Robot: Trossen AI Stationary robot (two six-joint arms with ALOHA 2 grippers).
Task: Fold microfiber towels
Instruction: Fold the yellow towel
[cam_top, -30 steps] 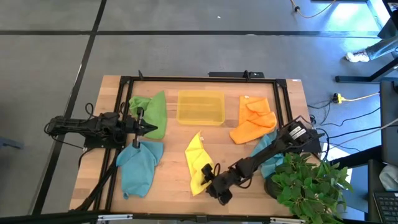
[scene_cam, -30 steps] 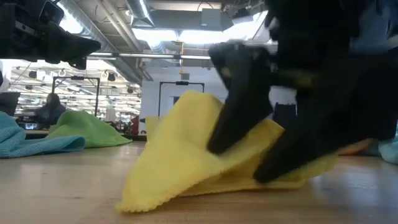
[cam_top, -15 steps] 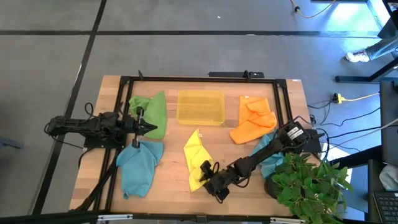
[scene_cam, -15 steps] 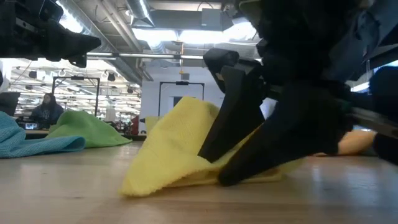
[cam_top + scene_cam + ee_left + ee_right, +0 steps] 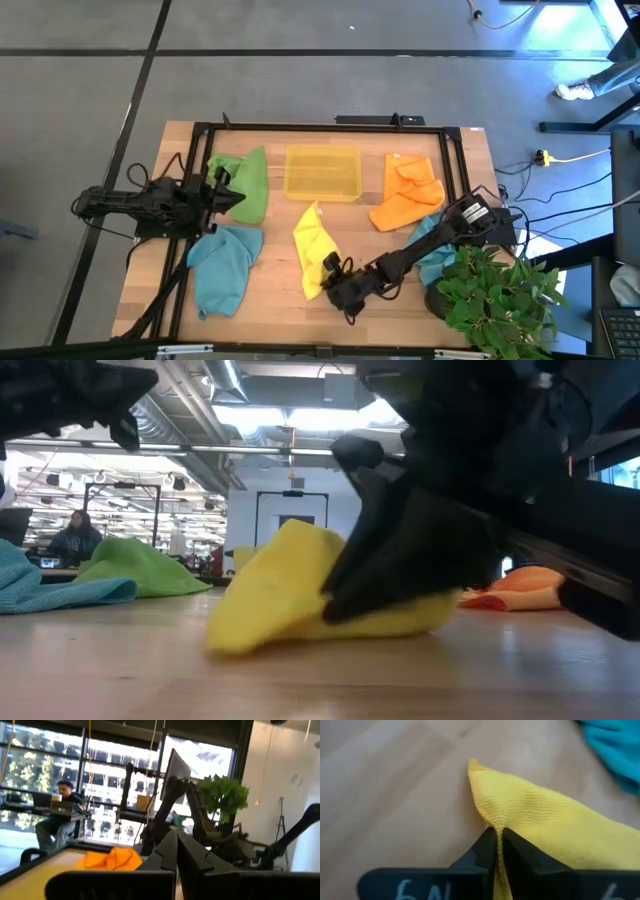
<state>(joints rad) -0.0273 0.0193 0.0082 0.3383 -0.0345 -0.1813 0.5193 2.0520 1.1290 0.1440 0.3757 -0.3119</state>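
Observation:
A yellow towel (image 5: 312, 252) lies bunched on the wooden table near its front middle, and my right gripper (image 5: 333, 284) is shut on the towel's near end. The right wrist view shows the fingers (image 5: 485, 851) closed on the yellow cloth (image 5: 545, 820). My left gripper (image 5: 236, 196) is shut and holds nothing. It hovers at the table's left beside a green towel (image 5: 246, 182) and above a teal towel (image 5: 222, 270). An orange towel (image 5: 405, 195) and a second teal towel (image 5: 432, 250) lie on the right. My right gripper pinches a raised ridge of the yellow towel (image 5: 497, 826) between its two fingers, close to a pointed corner (image 5: 473, 766). The fingers slant down at it from the table's near right. The rest of the towel (image 5: 285, 595) rests heaped and slack on the table.
A translucent yellow tray (image 5: 322, 172) stands at the back middle. A potted plant (image 5: 495, 295) fills the near right corner beside my right arm. A black frame (image 5: 320, 127) runs round the table's far and side edges. Bare wood lies between the yellow and left teal towels.
My right gripper has shut on the yellow towel's near end and pushed a little toward the table's left and far side. The towel's near part has bunched up into a shorter heap, while its far tip has slid a little the same way. My left gripper has tipped upward.

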